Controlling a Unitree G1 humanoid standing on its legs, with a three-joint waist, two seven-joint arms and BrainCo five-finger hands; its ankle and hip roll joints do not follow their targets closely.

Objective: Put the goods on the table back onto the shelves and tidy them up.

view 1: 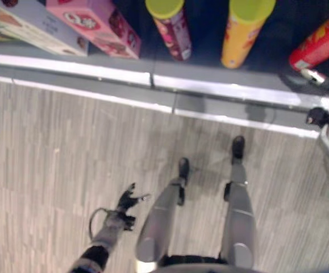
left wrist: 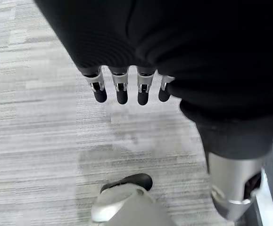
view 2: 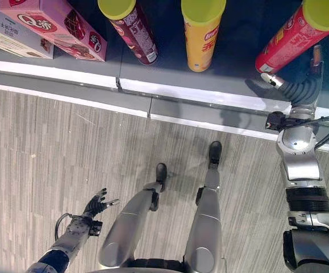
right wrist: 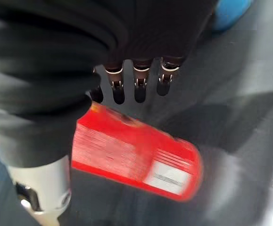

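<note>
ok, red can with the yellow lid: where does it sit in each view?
Left eye view: red can, upper right on the shelf, tilted.
Right eye view: upper right, tilted, right hand at its base.
Left wrist view: not in it; left hand over the floor.
Right wrist view: centre, just past the hand's fingers.
Shared landmark: yellow can beside it in both eye views.
</note>
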